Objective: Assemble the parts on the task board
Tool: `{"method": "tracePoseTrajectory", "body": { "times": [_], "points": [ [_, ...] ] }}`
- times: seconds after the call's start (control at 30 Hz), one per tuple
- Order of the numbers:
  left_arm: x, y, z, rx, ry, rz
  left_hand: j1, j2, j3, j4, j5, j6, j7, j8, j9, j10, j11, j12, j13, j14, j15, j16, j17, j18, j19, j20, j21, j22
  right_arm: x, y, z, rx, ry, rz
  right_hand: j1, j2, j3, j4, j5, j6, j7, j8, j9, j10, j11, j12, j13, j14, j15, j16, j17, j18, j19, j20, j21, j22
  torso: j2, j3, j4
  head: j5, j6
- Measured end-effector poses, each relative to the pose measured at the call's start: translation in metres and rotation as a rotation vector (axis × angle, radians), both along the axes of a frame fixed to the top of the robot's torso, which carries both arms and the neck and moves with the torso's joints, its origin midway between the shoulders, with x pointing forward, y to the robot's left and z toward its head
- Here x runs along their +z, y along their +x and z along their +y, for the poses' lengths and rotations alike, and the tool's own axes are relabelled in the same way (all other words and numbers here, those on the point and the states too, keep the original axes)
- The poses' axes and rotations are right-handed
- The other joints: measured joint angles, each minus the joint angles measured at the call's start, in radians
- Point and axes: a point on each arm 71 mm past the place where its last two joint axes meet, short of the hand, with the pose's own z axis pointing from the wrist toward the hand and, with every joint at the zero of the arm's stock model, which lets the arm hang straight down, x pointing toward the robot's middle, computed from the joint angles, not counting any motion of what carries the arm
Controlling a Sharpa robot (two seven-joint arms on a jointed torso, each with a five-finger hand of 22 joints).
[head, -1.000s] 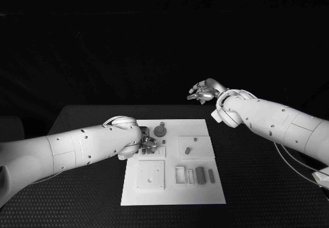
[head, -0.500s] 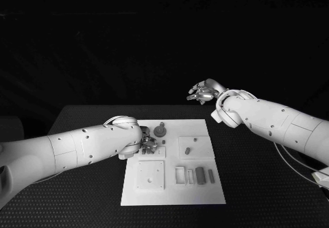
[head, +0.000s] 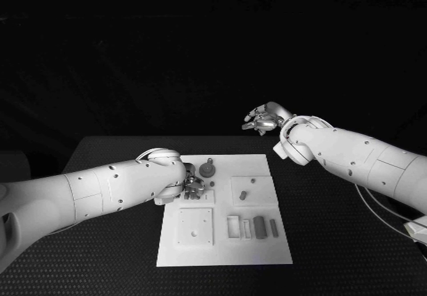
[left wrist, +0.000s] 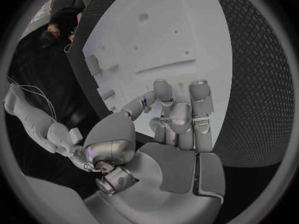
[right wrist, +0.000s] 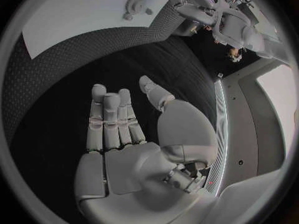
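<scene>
Left robot hand (head: 192, 187) rests fingers-down on the task board (head: 224, 246) – grip unclear – right robot hand (head: 264, 119) open, well apart.

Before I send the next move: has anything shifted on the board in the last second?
Almost nothing. The left hand is still down at the task board by the upper-left parts; its forearm has crept slightly. The right hand still hangs raised beyond the table's far edge, holding nothing. The loose parts lie where they were.

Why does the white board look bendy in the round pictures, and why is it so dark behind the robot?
Wrist views: a fisheye lens curves the board's straight edges. Head view: light falls on the board and arms, and the curtain behind is black.
</scene>
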Motion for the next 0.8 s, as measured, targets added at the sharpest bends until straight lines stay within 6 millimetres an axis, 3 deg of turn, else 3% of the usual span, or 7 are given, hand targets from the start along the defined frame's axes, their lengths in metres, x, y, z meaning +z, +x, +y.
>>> {"method": "tracePoseTrajectory", "body": {
  "times": [0.27,0.8],
  "points": [
    [-0.0004,0.0008,-0.0011,-0.009,0.01,0.0,0.0,0.0,0.002,-0.002,0.058,0.0,0.0,0.015,0.003,0.004,-0.004,0.012,0.007,0.006,-0.006,0.003,-0.01,0.0,0.009,0.002,0.001,0.0,-0.0002,0.0,0.0003,0.001,-0.001,0.002,0.0,0.0,-0.003,-0.003,0.0,0.0,0.0,0.0,0.0,0.0,0.0,0.0,-0.001,0.0,0.0,0.0,0.0,0.0,0.0,0.0,0.0,0.0,0.0,-0.0001,0.0006,0.0,-0.001],
    [-0.0006,0.0026,0.0004,-0.013,0.002,0.008,0.001,-0.001,0.002,-0.002,0.066,0.0,0.0,0.021,0.003,0.005,-0.005,0.018,0.01,0.006,-0.006,0.006,-0.01,0.0,0.021,0.0,0.001,0.0,-0.0029,-0.0003,0.0005,0.002,-0.003,0.01,0.0,0.0,-0.003,-0.003,0.0,0.0,0.0,0.0,0.0,0.0,0.0,0.0,-0.002,-0.003,-0.003,0.0,0.001,0.011,0.0,0.0,-0.004,0.0,0.0,-0.0016,0.001,-0.001,-0.001]
  ]
}}
